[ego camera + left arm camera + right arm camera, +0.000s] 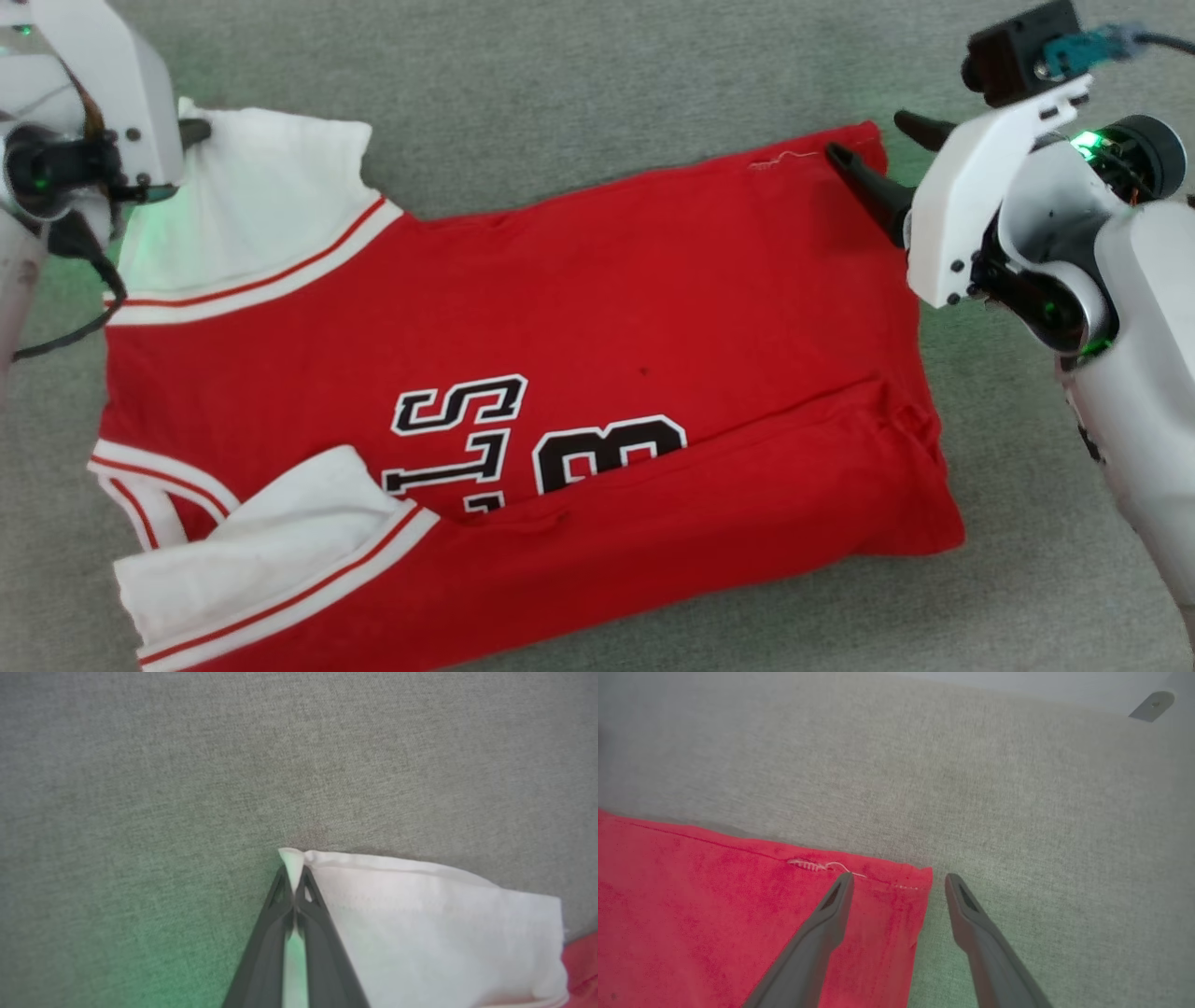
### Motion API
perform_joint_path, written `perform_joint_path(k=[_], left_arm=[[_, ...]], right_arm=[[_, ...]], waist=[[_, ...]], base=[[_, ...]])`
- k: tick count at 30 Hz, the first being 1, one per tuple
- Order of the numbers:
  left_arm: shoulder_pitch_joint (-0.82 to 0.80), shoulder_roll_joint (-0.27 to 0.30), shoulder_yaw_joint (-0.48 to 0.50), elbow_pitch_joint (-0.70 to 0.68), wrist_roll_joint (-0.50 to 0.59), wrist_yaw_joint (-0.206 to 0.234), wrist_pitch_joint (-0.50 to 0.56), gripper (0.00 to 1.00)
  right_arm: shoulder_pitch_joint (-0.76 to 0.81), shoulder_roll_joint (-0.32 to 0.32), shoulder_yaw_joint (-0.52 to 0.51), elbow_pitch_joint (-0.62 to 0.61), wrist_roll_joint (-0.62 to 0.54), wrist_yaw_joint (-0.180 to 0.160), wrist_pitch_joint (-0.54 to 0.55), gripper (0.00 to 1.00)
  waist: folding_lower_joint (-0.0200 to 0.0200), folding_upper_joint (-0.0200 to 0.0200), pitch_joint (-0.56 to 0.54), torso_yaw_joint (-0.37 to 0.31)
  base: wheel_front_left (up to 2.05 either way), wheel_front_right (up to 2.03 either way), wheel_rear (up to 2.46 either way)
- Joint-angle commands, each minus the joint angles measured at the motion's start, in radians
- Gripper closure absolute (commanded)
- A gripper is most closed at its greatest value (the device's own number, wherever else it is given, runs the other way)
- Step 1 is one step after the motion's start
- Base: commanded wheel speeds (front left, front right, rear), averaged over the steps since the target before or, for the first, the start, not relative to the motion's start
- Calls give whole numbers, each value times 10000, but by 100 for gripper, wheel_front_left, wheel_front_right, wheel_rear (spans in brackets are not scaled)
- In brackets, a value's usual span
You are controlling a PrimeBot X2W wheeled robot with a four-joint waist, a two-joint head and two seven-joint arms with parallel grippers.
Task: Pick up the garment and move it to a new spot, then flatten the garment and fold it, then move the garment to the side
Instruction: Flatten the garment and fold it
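Left end effector (294, 877) clenched on a sleeve tip, right end effector (899, 882) released over the hem.
The garment (607, 308) lies across the middle of the grey fabric surface (579, 75), its 6 o'clock edge folded up over part of the lettering (523, 439). At 10 o'clock the left pinch holds only the very corner of the white sleeve (420, 914) — so thin a bite could slip once the cloth takes weight. At 1 o'clock the right fingers (826, 924) straddle the red hem corner (920, 879), one over cloth, one over bare surface, gripping nothing; closing here may catch just the edge or miss, and a one-sided lift would drag the garment askew and spill the fold.
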Motion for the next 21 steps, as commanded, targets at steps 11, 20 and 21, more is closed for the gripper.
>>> perform_joint_path(k=[11,20,21], left_arm=[[166,-628,-185,577,4,-317,-298,100],[-116,-859,-46,833,-4,-464,-1236,100],[-156,-851,1,818,-67,-478,-1275,100]], right_arm=[[-789,59,1162,2354,979,-9,1882,59],[-1203,-422,1880,2522,1520,-5,1030,100],[-1238,-527,1890,2515,1522,-5,825,100]], waist=[[-1,0,79,386],[-1,0,-438,783],[-1,0,-568,849]], base=[[0,0,0],[0,0,0],[0,0,0]])
